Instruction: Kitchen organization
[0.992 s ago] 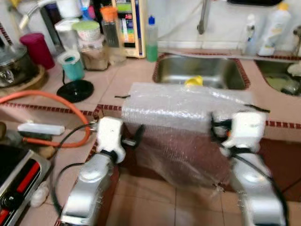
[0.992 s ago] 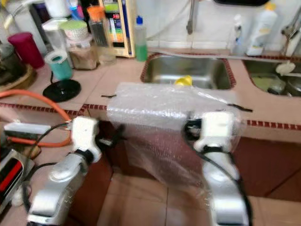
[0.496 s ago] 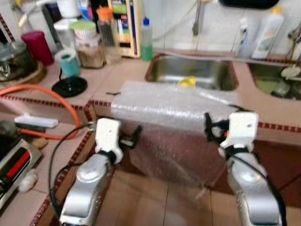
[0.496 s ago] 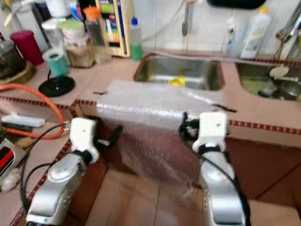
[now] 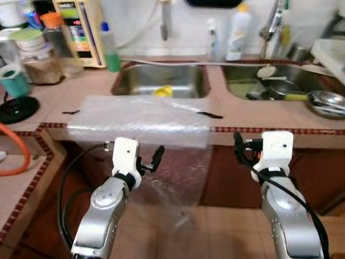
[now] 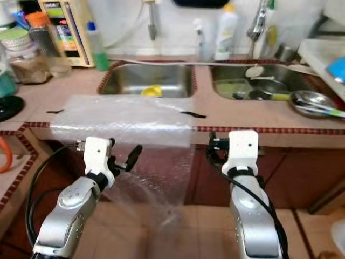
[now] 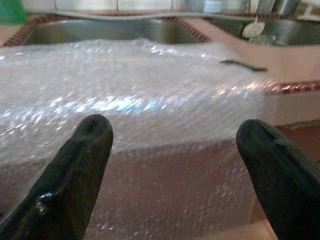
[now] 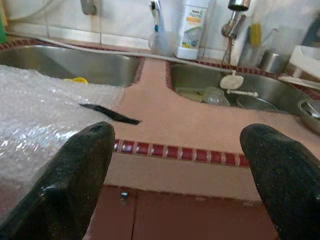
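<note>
- Left hand [image 7: 175,165] raised in front of the bench [image 5: 242,116] edge, fingers spread wide, gripping nothing.
- Right hand [image 8: 185,175] same deal, held level, fingers wide apart, empty.
- Bubble wrap [image 5: 140,118]: clear, bumpy, shiny sheet draped over the tiled bench, front part hanging down past the edge.
- Steel sink [image 5: 159,81] just behind it.

Bubble wrap [image 5: 137,120] drapes over the counter's [image 5: 237,116] front edge before the sink [image 5: 159,81]; my left gripper [image 5: 153,159] and right gripper [image 5: 240,151] are raised in front of that edge.
</note>
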You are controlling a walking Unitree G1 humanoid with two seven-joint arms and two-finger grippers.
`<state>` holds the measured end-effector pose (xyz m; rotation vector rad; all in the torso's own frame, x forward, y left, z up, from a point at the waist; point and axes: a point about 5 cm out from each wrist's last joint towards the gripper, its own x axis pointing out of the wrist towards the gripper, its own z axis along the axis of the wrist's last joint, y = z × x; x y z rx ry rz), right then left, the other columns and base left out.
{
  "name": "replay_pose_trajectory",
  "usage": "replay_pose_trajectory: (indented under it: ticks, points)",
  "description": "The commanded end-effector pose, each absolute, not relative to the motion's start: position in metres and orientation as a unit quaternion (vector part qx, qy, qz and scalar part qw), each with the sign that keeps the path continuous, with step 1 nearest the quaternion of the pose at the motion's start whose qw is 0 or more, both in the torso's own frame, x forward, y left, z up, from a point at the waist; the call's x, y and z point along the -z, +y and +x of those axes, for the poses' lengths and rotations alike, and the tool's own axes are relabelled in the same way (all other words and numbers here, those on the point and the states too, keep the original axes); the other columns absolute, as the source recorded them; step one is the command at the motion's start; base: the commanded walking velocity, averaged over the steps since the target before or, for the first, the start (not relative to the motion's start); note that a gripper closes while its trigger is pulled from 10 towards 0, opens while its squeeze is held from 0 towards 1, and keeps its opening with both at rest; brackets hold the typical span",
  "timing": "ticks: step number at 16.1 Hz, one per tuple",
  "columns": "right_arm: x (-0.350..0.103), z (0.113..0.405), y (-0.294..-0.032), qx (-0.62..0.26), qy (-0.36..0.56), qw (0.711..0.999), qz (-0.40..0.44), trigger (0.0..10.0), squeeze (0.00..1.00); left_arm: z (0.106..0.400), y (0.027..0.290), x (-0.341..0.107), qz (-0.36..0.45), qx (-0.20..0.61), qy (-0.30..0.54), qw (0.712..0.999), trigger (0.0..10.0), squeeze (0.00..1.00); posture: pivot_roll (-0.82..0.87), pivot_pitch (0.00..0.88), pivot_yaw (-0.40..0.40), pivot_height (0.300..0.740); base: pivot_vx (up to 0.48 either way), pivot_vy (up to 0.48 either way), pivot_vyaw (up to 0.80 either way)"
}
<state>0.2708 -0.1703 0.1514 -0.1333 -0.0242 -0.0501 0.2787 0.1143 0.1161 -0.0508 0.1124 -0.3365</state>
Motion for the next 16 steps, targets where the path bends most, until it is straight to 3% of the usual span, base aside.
replay_pose_trajectory:
  ticks: [1,7,14,16]
  points:
    - [-0.155,0.271,-0.172,0.026,-0.019,0.997,-0.068,10.0,0.0,0.279,0.113,-0.118,-0.024,0.17,0.053,0.984,10.0,0.0,0.0,0.0,0.071,0.74,0.0,-0.48,0.0]
    - [-0.15,0.27,-0.171,0.025,-0.013,0.997,-0.069,10.0,0.0,0.279,0.114,-0.114,-0.021,0.17,0.06,0.983,10.0,0.0,0.0,0.0,0.072,0.74,0.0,-0.462,0.0]
    - [-0.076,0.266,-0.168,-0.002,0.101,0.993,-0.066,10.0,0.0,0.272,0.137,-0.032,-0.008,0.129,0.202,0.971,10.0,0.0,0.0,0.0,0.068,0.74,0.0,0.0,0.0]
    - [-0.028,0.263,-0.163,-0.026,0.181,0.98,-0.078,10.0,0.0,0.258,0.145,0.006,0.005,0.116,0.274,0.955,10.0,0.0,0.0,0.0,0.063,0.74,0.0,0.0,0.0]
